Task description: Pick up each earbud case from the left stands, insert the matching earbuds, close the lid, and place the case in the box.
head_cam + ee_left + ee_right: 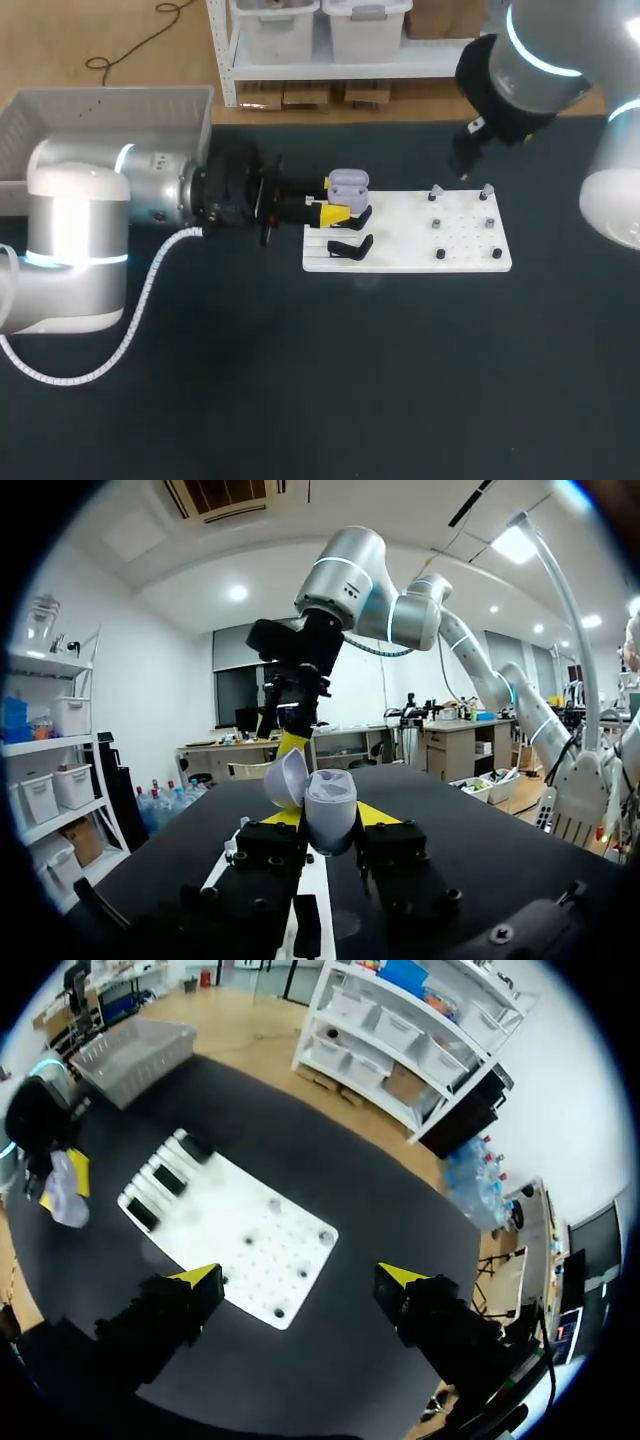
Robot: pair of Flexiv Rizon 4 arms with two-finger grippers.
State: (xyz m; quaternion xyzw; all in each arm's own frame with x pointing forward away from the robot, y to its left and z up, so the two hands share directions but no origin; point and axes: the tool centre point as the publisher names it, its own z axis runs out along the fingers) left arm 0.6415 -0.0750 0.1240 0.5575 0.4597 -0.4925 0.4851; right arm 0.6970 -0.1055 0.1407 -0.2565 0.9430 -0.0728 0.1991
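Note:
My left gripper [336,200] is shut on a lavender earbud case [348,183], held over the left end of the white board [405,250]. In the left wrist view the case [328,808] sits between the yellow fingertips [378,815] with its lid swung open. Two black stands [350,247] lie on the board just below the case. Small earbuds [437,222] stand on pegs at the board's right end. My right gripper [465,160] hangs open above the board's far right edge. Seen from the right wrist, that gripper [300,1277] stands wide apart over the board [230,1235], holding nothing.
A grey box [110,110] stands at the back left of the black table, also seen past the board from the right wrist as the box [130,1045]. The left arm's white cable [140,310] loops over the table's left side.

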